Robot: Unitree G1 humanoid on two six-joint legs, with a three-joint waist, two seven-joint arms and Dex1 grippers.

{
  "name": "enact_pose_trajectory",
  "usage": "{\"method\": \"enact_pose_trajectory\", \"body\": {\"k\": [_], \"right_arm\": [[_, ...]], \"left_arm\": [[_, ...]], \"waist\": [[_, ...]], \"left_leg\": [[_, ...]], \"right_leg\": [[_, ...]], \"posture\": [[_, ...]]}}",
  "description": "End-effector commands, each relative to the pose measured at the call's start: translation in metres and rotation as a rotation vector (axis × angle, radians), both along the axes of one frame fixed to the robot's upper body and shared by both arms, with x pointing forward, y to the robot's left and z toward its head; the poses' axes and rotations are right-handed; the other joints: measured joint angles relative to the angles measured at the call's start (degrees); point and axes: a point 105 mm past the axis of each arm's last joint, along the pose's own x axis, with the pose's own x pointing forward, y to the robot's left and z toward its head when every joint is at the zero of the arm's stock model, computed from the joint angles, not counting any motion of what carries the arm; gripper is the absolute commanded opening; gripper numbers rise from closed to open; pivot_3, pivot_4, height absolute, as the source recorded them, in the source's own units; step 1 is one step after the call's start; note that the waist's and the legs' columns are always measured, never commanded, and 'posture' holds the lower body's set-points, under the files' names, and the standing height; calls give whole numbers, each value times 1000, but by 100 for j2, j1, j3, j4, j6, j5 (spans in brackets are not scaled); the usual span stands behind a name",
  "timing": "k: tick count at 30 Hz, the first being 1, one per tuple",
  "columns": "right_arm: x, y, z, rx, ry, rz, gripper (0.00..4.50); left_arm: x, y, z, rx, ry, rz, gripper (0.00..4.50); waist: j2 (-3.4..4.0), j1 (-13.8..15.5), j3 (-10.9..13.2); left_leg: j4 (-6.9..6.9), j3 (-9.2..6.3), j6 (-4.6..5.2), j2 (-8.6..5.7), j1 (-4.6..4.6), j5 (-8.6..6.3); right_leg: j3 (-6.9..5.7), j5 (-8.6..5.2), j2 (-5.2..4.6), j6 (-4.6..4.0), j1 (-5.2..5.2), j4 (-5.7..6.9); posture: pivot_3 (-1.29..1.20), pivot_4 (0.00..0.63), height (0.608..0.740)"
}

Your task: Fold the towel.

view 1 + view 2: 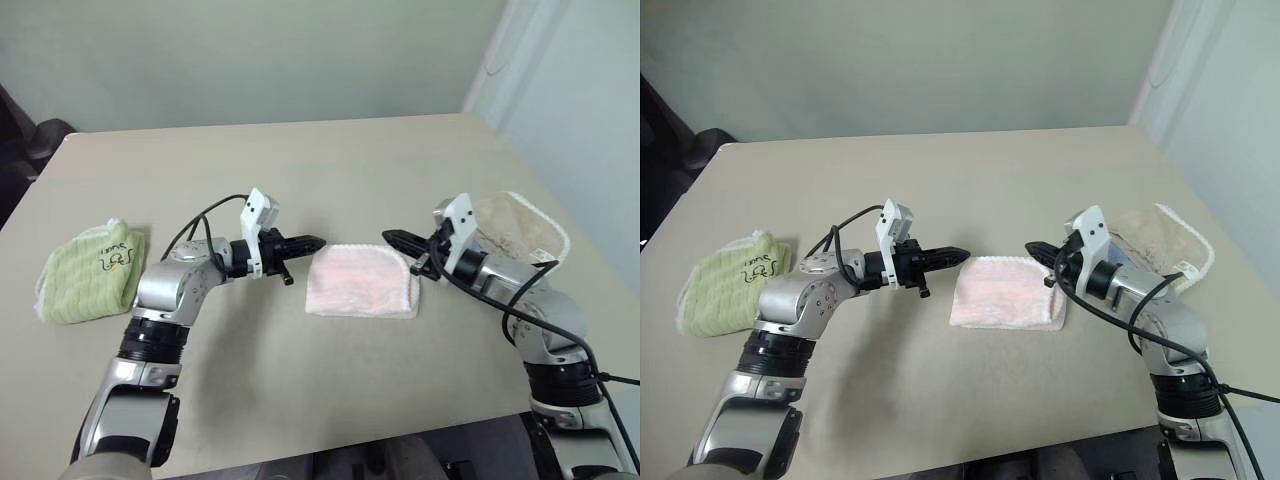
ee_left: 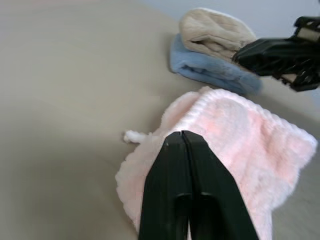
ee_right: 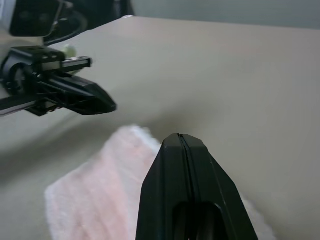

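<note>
**Now the pink towel lies folded between my two arms**

Right now I see the towel (image 1: 361,281) lying flat on the table (image 1: 330,170), about in the middle. It is pale pink with a white edge, and it looks folded into a small neat pad. A little white loop (image 2: 133,136) sticks out from one side of it.

My left gripper (image 1: 310,242) is just beside the towel's left side and above it. Its two black fingers are pressed together with nothing between them. My right gripper (image 1: 392,237) is just beside the towel's right side. Its fingers are pressed together too, and they hold nothing.

A lime-green towel (image 1: 90,272) sits far off on the left part of the table. It has dark writing on it, but I cannot read it from here. A beige towel (image 1: 518,232) sits on the right, behind my right arm. In the left wrist view it rests on a blue cloth (image 2: 210,71).
</note>
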Motion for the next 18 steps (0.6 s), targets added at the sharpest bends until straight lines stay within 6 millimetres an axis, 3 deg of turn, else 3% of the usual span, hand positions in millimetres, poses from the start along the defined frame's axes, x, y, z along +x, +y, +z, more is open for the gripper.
{"method": "enact_pose_trajectory", "body": {"k": [1, 4, 6, 10, 18], "right_arm": [[-10, 10, 3, 0, -19, 49, 0], [-16, 14, -17, -34, 26, 65, 0], [-15, 13, -33, -67, 59, 50, 0], [-8, 9, -56, -102, 106, 9, 0], [-5, -1, -93, -134, 189, -30, 0]], "left_arm": [[-6, -6, 0, 8, -27, -50, 30], [-10, -9, -14, 30, 11, -75, 30], [-8, -12, -33, 95, 29, -61, 30], [6, -21, -63, 177, 41, 9, 30], [14, -27, -98, 215, 100, 45, 30]], "waist": [[-1, -2, -1], [-5, -5, -11], [-4, -4, -11], [-4, -3, -11], [5, 13, -30]], "left_leg": [[0, 0, 0, 0, 0, -2], [-6, -2, -4, 3, 5, -5], [-6, -4, -5, 4, 4, -6], [4, -4, -4, 3, 4, -5], [9, -7, -4, 3, 13, -5]], "right_leg": [[0, 0, 0, 0, 0, 0], [-2, 0, 2, 0, -1, 0], [-4, -1, 3, -1, -2, 0], [-3, -1, 1, 0, 2, 0], [-4, -1, 2, 0, 19, 1]], "posture": [[0, 150, 740], [0, 150, 740], [0, 150, 740], [0, 150, 740], [0, 150, 740]]}}
